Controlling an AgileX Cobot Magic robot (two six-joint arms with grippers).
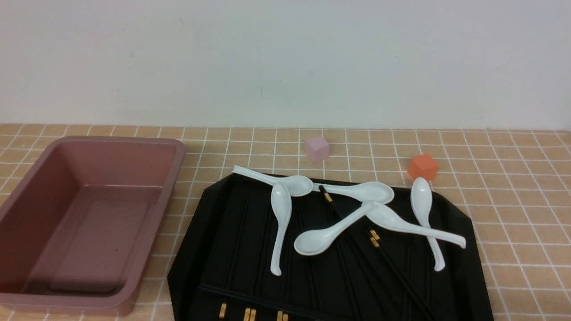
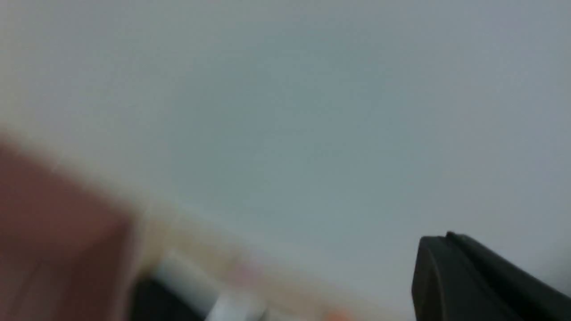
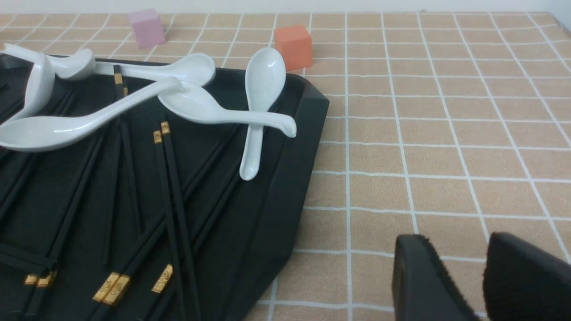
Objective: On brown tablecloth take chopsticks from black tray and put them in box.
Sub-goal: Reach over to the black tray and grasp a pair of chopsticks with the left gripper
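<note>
The black tray [image 1: 200, 209] lies on the brown tablecloth [image 1: 513, 200] and holds several black chopsticks [image 1: 392, 263] with gold bands, partly under white spoons [image 1: 281, 223]. The empty pink box [image 1: 176, 151] stands to the tray's left. No gripper shows in the front view. In the right wrist view my right gripper [image 3: 464, 249] is open with a narrow gap and empty, low over the cloth [image 3: 446, 133] beside the tray's edge [image 3: 285, 214], apart from the chopsticks [image 3: 171, 196]. The left wrist view is blurred; my left gripper [image 2: 446, 236] looks shut and empty, facing the wall, with the box [image 2: 53, 232] a red blur.
A pink cube [image 1: 317, 148] and an orange cube [image 1: 422, 166] sit on the cloth just behind the tray, near the wall. Several white spoons [image 3: 263, 89] lie crossed over the chopsticks, and one spoon handle sticks out past the tray's back left corner.
</note>
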